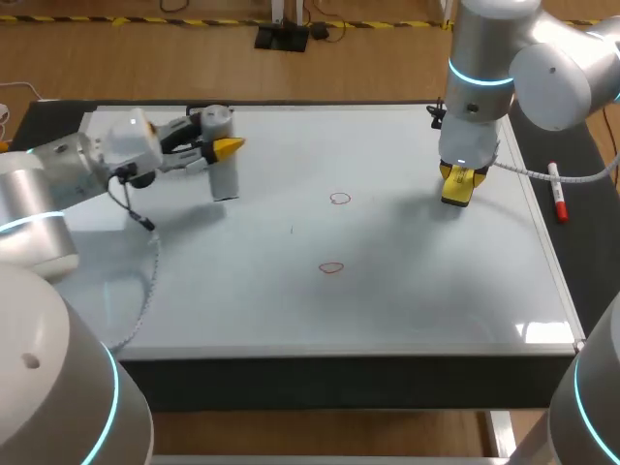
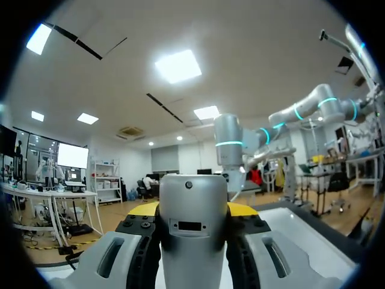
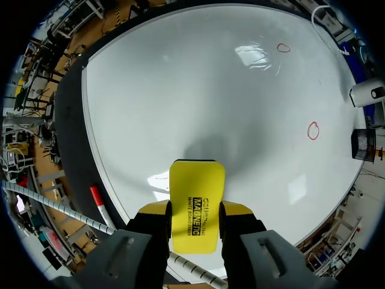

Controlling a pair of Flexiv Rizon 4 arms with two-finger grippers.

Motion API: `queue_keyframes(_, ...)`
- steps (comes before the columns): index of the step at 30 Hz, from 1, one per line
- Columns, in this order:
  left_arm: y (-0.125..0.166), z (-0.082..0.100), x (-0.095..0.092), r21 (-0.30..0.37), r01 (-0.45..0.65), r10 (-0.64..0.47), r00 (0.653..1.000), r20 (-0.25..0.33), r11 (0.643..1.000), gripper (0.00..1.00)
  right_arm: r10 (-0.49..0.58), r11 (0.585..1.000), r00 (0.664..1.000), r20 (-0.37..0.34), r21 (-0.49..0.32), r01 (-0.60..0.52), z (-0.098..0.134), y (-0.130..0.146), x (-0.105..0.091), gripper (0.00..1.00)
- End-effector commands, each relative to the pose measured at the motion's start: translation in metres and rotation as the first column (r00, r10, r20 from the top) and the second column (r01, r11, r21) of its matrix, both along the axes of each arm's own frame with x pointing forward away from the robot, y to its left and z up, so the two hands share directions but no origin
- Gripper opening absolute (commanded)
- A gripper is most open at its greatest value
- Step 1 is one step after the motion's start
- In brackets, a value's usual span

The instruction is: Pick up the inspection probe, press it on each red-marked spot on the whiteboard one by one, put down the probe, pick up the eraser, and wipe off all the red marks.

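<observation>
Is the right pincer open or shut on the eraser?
Shut: in the right wrist view, the right pincer's yellow fingertips press both sides of the yellow eraser.

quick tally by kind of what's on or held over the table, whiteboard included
flat white whiteboard: 1
red drawn circle marks: 2
silver cylindrical probe: 1
yellow block eraser: 1
red and white marker pen: 1
black mesh box: 1
total: 7

Whiteboard (image 1: pixel 407 300) middle lying open

The probe (image 1: pixel 224 179) in the left gripper (image 1: pixel 228 147) is blocking the far left corner, and the eraser (image 1: pixel 455 194) in the right gripper (image 1: pixel 457 174) is occupying the far right. Between them the board is lying bare around the far mark (image 1: pixel 339 199), the near mark (image 1: pixel 331 267) and along the near edge. A marker (image 1: pixel 557 191) is lying on the tabletop (image 1: pixel 581 252) just beside the right edge.
</observation>
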State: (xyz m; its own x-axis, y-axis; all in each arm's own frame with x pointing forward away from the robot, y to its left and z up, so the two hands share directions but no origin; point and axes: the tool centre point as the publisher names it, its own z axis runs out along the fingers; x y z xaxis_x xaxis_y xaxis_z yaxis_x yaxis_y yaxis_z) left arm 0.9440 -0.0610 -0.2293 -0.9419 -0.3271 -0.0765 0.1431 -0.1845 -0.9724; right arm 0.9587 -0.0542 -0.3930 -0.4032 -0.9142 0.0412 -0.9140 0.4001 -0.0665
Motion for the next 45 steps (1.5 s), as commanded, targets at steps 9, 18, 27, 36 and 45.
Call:
queue_keyframes(9,0.05,0.001,-0.015,-0.009,-0.048,0.048,0.999,0.01,0.999,0.0,0.001,1.0,1.0,0.001,-0.003,-0.001,0.001,-0.001,0.0,0.0)
queue_keyframes(18,0.051,0.001,-0.016,-0.012,-0.044,0.044,0.999,0.014,0.999,0.0,0.014,1.0,1.0,0.004,0.005,-0.014,0.003,0.003,-0.001,0.0)
queue_keyframes(27,0.051,0.001,-0.016,-0.012,-0.044,0.044,0.999,0.014,0.999,0.0,0.128,0.992,0.991,0.028,-0.008,-0.128,0.011,0.047,-0.012,0.0)
queue_keyframes(36,0.051,0.001,-0.016,-0.012,-0.044,0.044,0.999,0.014,0.999,0.0,0.245,0.969,0.969,0.037,0.035,-0.246,0.016,0.114,-0.025,0.0)
queue_keyframes(45,0.051,0.001,-0.016,-0.012,-0.044,0.044,0.999,0.014,0.999,0.0,0.333,0.941,0.943,0.026,0.056,-0.334,0.013,0.182,-0.032,0.0)
